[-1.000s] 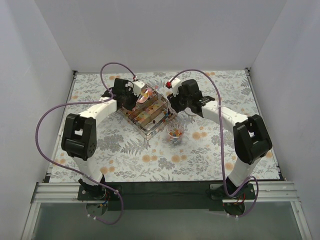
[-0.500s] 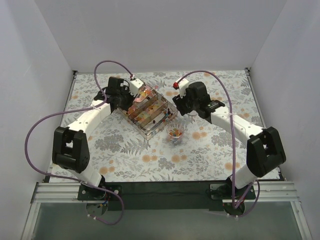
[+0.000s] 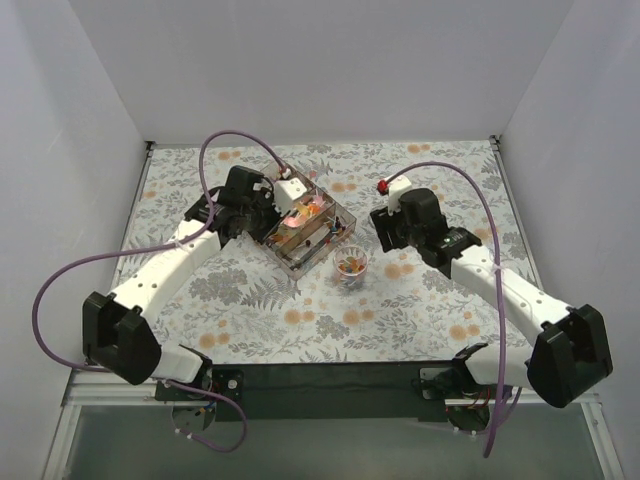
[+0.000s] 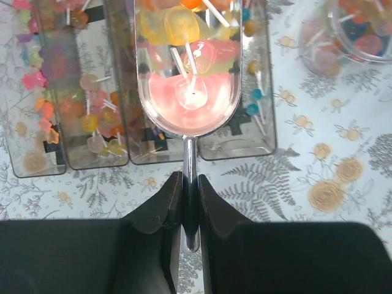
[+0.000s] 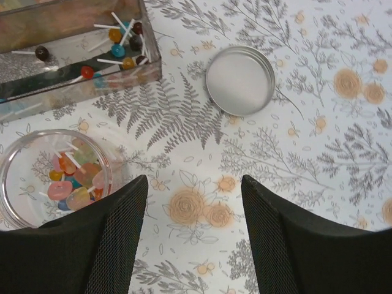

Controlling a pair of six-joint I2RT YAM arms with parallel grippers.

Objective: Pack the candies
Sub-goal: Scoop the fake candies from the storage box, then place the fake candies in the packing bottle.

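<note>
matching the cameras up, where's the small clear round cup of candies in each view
Top external: the clear cup sits near the centre, just right of the compartment box's near corner.
Left wrist: top right corner, cut off by the frame edge, right of the box.
Right wrist: lower left, below the box.
Shared landmark: the compartment box.

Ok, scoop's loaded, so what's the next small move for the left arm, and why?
Probably carry the scoop in the left claw across to the open jar: it is loaded with candies but hangs over the compartment box, and the jar's lid lies aside.
</note>
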